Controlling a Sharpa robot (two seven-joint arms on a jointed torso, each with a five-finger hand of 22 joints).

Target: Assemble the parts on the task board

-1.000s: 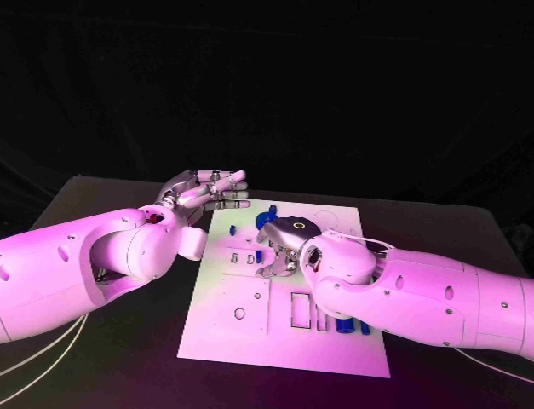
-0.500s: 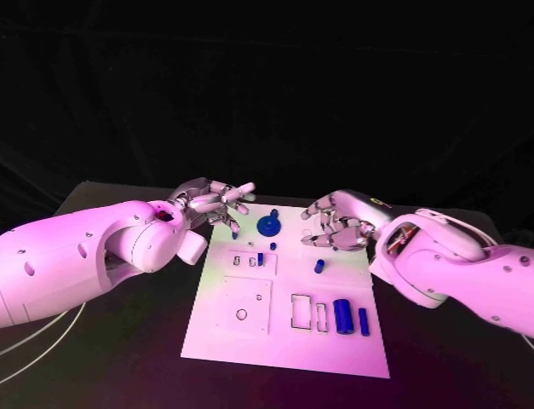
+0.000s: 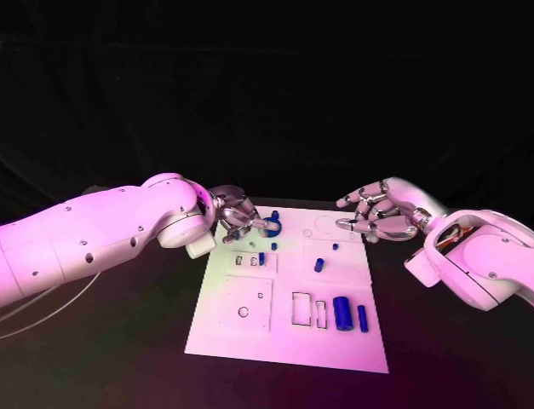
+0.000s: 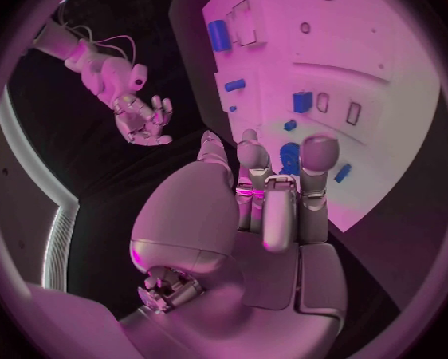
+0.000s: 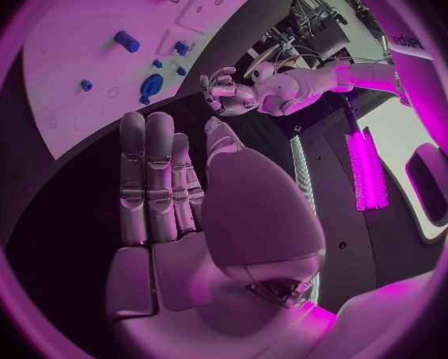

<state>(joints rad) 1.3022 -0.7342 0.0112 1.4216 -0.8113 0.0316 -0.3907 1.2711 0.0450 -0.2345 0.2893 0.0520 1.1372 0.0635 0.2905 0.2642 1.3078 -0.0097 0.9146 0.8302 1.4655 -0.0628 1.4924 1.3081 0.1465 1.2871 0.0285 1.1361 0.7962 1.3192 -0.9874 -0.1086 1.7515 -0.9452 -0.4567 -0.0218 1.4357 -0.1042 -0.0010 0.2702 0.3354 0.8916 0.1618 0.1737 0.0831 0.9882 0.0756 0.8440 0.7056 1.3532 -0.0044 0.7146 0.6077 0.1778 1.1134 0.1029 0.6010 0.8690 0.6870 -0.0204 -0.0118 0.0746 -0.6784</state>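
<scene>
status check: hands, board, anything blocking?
Left robot hand empty, over the task board far edge by round blue part. Right robot hand empty, off the board. Nothing blocking.

The left hand [image 3: 240, 220] hides part of the round blue part [image 3: 272, 228] on the task board [image 3: 255, 328]. Whether its fingertips touch that part is unclear
</scene>
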